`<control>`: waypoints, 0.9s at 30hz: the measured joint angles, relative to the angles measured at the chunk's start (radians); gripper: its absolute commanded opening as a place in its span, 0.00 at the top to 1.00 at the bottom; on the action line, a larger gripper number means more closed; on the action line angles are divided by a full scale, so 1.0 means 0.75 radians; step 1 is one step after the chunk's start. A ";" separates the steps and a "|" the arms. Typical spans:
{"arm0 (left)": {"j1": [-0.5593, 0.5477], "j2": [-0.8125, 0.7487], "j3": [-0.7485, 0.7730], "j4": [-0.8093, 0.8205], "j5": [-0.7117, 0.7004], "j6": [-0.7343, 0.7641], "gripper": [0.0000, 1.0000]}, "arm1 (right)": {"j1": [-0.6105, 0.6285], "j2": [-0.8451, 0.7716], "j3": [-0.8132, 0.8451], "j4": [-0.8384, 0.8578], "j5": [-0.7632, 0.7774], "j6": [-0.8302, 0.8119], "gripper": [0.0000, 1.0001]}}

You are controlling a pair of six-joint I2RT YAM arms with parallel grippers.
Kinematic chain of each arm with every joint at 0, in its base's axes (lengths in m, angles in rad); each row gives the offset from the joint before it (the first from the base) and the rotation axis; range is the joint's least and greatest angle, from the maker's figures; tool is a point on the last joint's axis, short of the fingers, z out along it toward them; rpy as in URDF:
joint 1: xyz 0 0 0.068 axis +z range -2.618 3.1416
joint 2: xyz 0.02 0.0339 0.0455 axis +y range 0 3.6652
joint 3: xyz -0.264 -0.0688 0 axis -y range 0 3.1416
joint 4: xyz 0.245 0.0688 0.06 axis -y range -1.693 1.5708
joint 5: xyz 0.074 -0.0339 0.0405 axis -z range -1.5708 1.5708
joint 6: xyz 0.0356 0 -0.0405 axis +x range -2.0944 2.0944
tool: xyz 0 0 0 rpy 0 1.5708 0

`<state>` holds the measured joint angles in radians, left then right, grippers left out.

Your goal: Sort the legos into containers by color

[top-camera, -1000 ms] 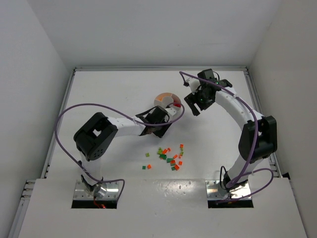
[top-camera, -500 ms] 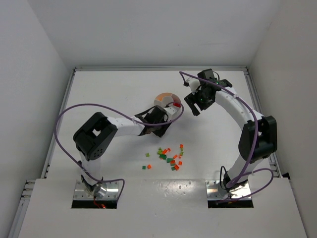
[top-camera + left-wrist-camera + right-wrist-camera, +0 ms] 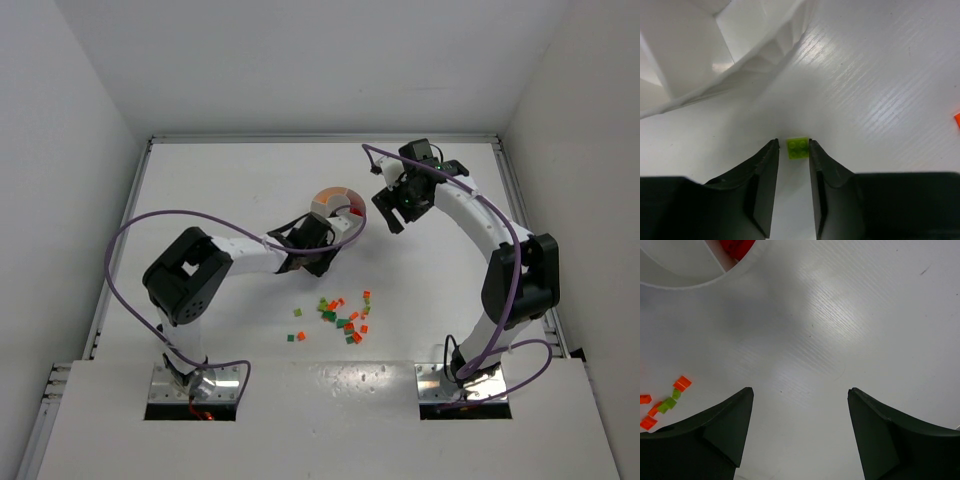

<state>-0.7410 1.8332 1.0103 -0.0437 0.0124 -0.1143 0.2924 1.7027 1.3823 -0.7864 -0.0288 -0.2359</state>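
Left elbow has swung outward; left gripper point(image 3: 792, 145) brackets a lime lego point(image 3: 798, 148), grip unclear, while right gripper point(image 3: 800, 390) gapes empty. A loose pinch could drop it outside the dish point(image 3: 740, 70).

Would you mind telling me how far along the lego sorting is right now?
Partly done: red legos and orange ones lie in the dish. In hand: a lime brick sits between the fingertips of the left gripper beside the dish; firm grip unclear. The right gripper is open, empty. Left: the loose pile.
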 measured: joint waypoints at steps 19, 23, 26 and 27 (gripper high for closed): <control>-0.007 -0.040 -0.017 -0.064 0.040 0.054 0.90 | 0.000 0.000 0.000 0.000 0.005 0.000 0.24; -0.022 -0.109 -0.034 -0.151 0.047 0.080 0.90 | 0.000 0.001 0.000 -0.001 0.005 0.000 0.24; -0.028 -0.181 -0.025 -0.194 0.050 0.097 0.90 | 0.000 0.001 0.001 -0.001 0.004 0.000 0.24; -0.028 -0.204 -0.016 -0.210 0.052 0.101 0.90 | 0.000 0.001 0.000 -0.001 0.004 0.000 0.24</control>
<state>-0.7624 1.6798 0.9985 -0.2008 0.0517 -0.0383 0.2924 1.7035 1.3823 -0.7868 -0.0257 -0.2359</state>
